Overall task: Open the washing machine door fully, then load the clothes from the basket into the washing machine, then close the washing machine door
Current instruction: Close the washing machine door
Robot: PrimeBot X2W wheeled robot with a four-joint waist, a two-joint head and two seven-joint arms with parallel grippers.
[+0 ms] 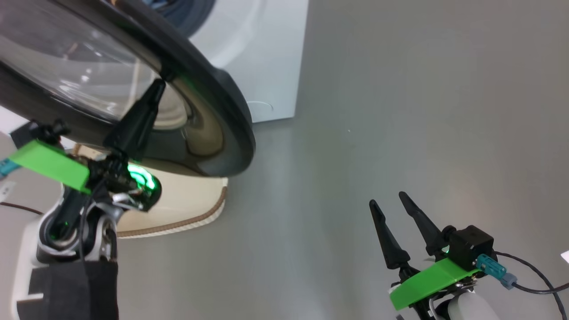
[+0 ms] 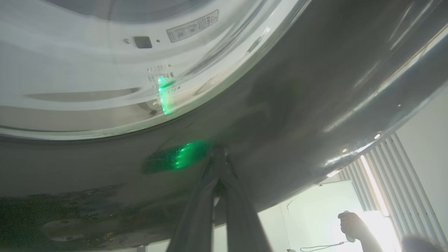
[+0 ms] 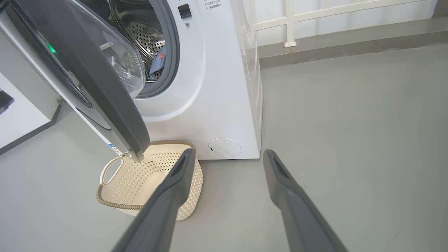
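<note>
Left end effector point(image 1: 158, 85) closed tight, tips poking the big, hard, likely slippery washing machine door point(image 1: 222, 93) at the upper left, best pushed near its rim; right end effector point(image 1: 387, 198) spread wide, lower right.

Listed for you:
- washing machine door point(image 1: 231, 115): glossy black plastic, with a clear smooth glass window point(image 1: 66, 58).
- washing machine point(image 3: 224, 87): smooth white casing, perforated steel drum point(image 3: 148, 35).
- basket point(image 3: 140, 175): matt cream perforated plastic, with a brown woven-look rim point(image 1: 186, 223).
- floor point(image 1: 400, 111): matt grey, possibly painted.

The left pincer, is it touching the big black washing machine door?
Touching. In the left wrist view the shut left pincer has its tips pressed right against the dark face of the washing machine door.
</note>
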